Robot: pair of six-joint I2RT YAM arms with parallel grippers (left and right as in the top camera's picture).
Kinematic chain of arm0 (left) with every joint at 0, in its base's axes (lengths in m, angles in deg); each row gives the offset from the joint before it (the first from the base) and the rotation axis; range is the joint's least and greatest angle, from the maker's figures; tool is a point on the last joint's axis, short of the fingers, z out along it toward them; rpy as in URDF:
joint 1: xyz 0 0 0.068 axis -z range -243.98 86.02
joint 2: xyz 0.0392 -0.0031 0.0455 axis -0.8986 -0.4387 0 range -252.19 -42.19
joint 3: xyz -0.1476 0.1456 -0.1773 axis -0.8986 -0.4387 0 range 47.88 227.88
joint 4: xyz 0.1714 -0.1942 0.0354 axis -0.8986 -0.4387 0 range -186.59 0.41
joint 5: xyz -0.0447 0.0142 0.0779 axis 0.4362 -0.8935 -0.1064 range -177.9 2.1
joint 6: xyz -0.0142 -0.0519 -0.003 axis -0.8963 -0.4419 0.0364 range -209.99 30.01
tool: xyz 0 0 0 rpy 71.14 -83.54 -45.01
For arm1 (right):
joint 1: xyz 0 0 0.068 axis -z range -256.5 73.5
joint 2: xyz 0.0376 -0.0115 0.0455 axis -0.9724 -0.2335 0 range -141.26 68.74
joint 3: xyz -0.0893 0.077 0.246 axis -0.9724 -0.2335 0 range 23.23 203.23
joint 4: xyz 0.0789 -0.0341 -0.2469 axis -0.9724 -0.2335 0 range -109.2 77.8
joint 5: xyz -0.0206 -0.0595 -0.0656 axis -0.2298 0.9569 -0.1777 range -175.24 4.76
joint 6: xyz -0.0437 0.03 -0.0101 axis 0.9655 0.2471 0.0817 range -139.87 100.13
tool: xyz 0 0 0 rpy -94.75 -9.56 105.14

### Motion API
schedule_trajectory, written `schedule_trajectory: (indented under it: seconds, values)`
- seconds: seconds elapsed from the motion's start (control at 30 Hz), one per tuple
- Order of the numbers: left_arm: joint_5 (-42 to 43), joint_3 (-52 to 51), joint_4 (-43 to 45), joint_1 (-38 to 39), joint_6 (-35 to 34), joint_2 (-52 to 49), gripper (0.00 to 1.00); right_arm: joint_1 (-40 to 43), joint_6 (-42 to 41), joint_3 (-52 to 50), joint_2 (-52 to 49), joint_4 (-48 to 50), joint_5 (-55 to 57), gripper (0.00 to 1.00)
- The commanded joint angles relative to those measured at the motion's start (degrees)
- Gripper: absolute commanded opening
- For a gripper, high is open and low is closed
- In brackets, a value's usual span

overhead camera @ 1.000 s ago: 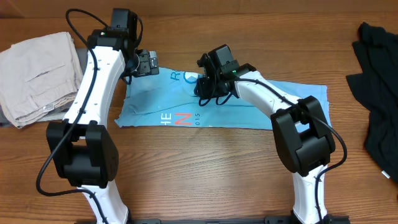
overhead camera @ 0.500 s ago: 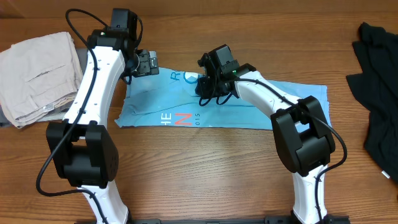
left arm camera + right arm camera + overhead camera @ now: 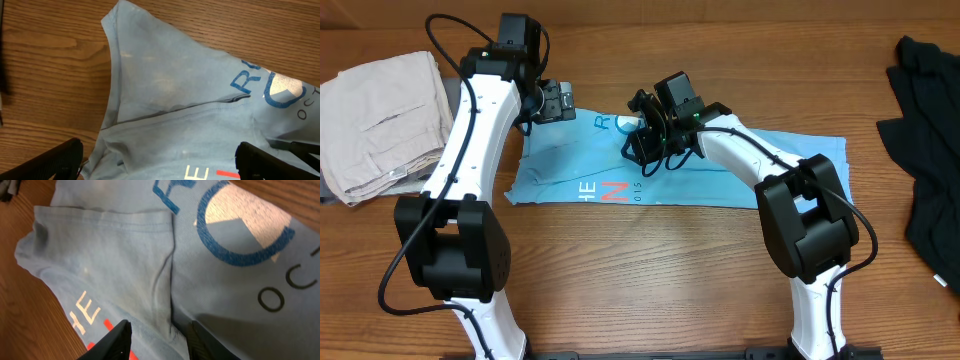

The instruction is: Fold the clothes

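The clothes, a light blue T-shirt (image 3: 720,175) with red and white lettering, lie folded into a long strip across the middle of the table. My left gripper (image 3: 558,100) hovers over the shirt's far left corner. In the left wrist view it (image 3: 160,167) stands wide open above the shirt (image 3: 165,85), with nothing between its fingers. My right gripper (image 3: 638,148) is low over the shirt near the blue circle print. In the right wrist view its fingers (image 3: 160,342) are apart, straddling a folded sleeve edge of the shirt (image 3: 115,255).
Folded beige trousers (image 3: 380,120) lie at the left edge of the table. A black garment (image 3: 930,150) is heaped at the right edge. Bare wood table (image 3: 650,260) lies in front of the shirt.
My right gripper's jaws have spread apart and the wrist has shifted slightly left over the shirt. The left arm has not moved.
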Motion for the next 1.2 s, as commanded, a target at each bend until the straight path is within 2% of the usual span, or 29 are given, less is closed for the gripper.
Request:
schedule_trajectory:
  seconds: [0.0, 0.3, 0.43, 0.57, 0.77, 0.87, 1.17]
  values:
    - [-0.94, 0.5, 0.11, -0.31, 0.28, 0.46, 1.0, -0.9, 1.51, -0.42, -1.86, 1.66, -1.31, 0.4]
    - [-0.94, 0.5, 0.11, -0.31, 0.28, 0.46, 1.0, -1.01, 1.7, -0.39, -4.79, 3.39, -0.13, 0.39]
    - [-0.94, 0.5, 0.11, -0.31, 0.28, 0.46, 1.0, -1.01, 1.7, -0.37, -4.76, 3.1, -0.5, 0.31]
    - [-0.94, 0.5, 0.11, -0.31, 0.28, 0.46, 1.0, -0.85, 1.68, -0.33, -4.52, 2.8, -0.5, 0.15]
    - [-0.94, 0.5, 0.11, -0.31, 0.28, 0.46, 1.0, -0.83, 1.68, -0.33, -2.58, 2.43, -0.48, 0.12]
    - [-0.94, 0.5, 0.11, -0.31, 0.28, 0.46, 1.0, -0.85, 1.68, -0.33, -1.01, 1.84, -0.5, 0.04]
    - [-0.94, 0.5, 0.11, -0.31, 0.28, 0.46, 1.0, -1.01, 1.46, -0.33, 0.7, -1.88, -2.38, 0.04]
